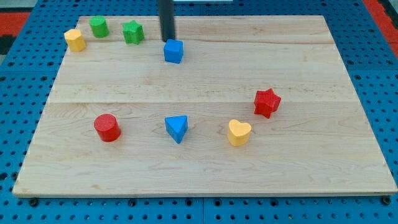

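Observation:
My tip [168,38] comes down from the view's top and ends just above and left of the blue cube [173,51], touching it or nearly so. To the left of the rod sit a green star [133,32] and a green cylinder-like block [98,27]. Farther left lies a yellow block [75,40]. Lower on the board are a red cylinder [107,127], a blue triangular block [177,128], a yellow heart [239,132] and a red star [267,102].
The blocks rest on a pale wooden board [311,174] laid over a blue perforated table [12,124]. A red area shows at the view's top corners.

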### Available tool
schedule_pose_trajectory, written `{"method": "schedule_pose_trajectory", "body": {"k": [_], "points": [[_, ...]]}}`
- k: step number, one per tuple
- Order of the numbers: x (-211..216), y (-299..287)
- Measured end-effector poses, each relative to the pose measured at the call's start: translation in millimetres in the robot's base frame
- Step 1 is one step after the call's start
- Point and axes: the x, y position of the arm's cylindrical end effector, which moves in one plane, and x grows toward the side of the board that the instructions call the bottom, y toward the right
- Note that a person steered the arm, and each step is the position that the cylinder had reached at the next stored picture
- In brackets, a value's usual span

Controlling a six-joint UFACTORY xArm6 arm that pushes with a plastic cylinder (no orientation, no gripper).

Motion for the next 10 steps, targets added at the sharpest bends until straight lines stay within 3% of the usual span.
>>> {"method": "schedule_pose_trajectory", "body": {"k": [1,2,3,4,7,8,9,10], "points": [[30.0,-12.6],[39.8,79.5],[32.0,133.2],[50.9,164.6],[78.8,85.6],[96.2,18.1],[134.9,21.0],[111.1,86.4]]}}
